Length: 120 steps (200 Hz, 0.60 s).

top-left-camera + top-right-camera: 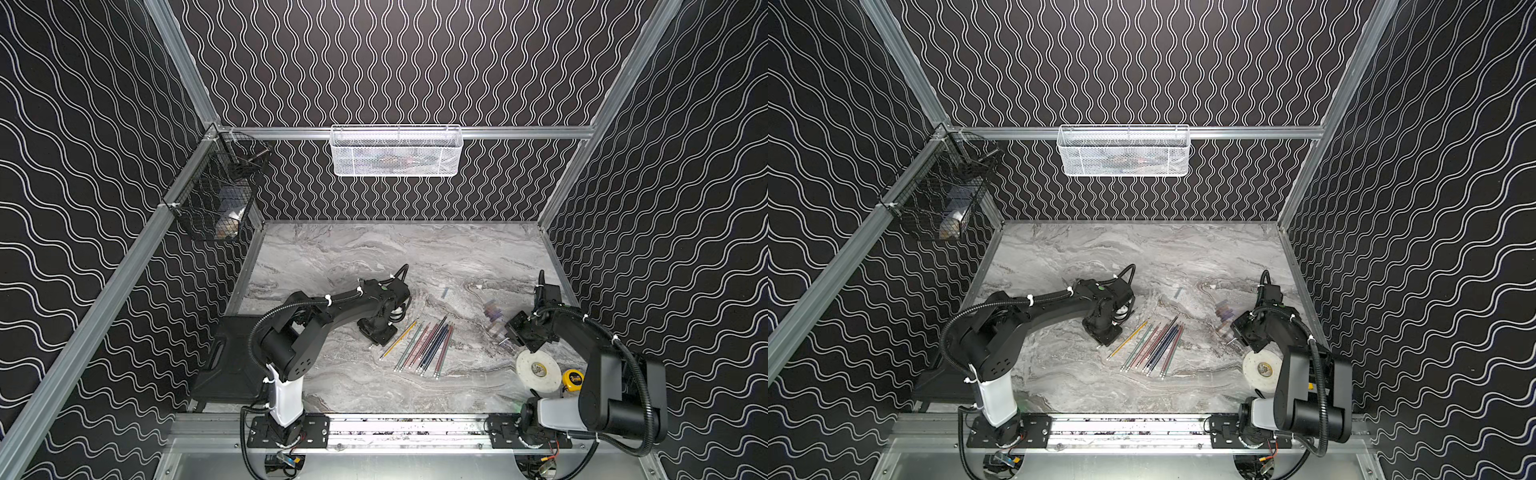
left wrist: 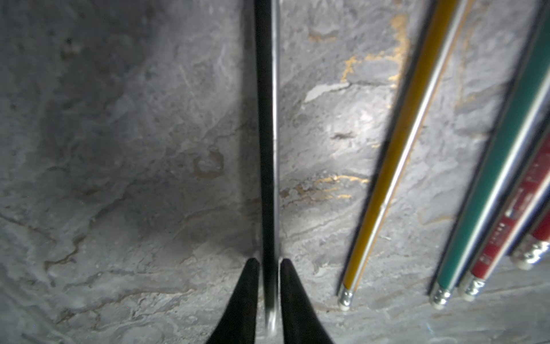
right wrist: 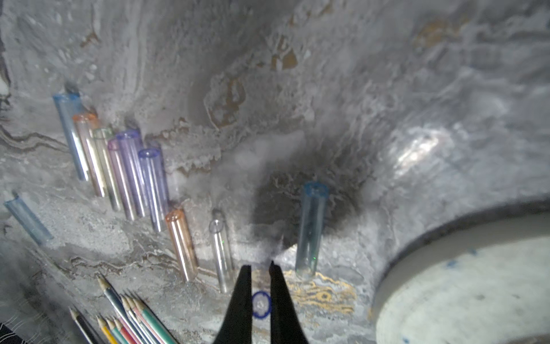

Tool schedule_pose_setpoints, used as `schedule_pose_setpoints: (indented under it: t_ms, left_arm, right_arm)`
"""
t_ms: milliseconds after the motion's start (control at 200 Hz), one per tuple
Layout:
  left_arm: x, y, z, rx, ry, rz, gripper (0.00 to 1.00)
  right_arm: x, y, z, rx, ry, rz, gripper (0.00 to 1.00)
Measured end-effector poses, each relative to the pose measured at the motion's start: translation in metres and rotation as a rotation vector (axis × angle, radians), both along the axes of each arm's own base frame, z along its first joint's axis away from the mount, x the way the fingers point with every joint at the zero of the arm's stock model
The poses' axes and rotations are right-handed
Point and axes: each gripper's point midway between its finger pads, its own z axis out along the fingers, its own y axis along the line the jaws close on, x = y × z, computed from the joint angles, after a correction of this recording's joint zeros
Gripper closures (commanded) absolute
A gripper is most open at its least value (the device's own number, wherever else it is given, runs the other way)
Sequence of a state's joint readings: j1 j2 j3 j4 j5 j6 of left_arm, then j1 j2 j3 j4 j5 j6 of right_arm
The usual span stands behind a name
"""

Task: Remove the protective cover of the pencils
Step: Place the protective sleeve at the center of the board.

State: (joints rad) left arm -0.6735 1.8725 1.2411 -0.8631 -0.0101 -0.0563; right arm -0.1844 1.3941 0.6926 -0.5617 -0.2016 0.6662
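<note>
The left end effector (image 2: 269, 265) straddles a black pencil (image 2: 266, 134); whether it clamps the pencil cannot be told. The right end effector (image 3: 259, 265) is closed on a blue-rimmed clear cover (image 3: 261, 304). The other pencils (image 1: 422, 347) lie side by side on the bench (image 1: 374, 257), between the two end effectors.

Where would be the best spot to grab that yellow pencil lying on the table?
Probably mid-shaft, from straight above, jaws across it: the yellow pencil lies flat with bare table on both sides, clear of the green pencil.
</note>
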Motion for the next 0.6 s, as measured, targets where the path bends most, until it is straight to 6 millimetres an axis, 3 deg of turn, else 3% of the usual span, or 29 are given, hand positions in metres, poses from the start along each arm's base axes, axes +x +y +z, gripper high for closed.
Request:
schedule_pose_setpoints:
  t_ms: [280, 390, 600]
  left_arm:
    - [0.000, -0.012, 0.023, -0.093, -0.032, -0.003, 0.73]
    - [0.003, -0.015, 0.036, -0.128, -0.067, -0.004, 0.74]
    - [0.009, -0.021, 0.066, -0.195, -0.152, -0.006, 0.77]
  right_arm:
    - [0.008, -0.002, 0.000, -0.002, -0.008, -0.007, 0.83]
    - [0.010, -0.003, 0.002, -0.006, -0.014, -0.008, 0.73]
    - [0.017, -0.004, 0.013, -0.013, -0.050, -0.004, 0.71]
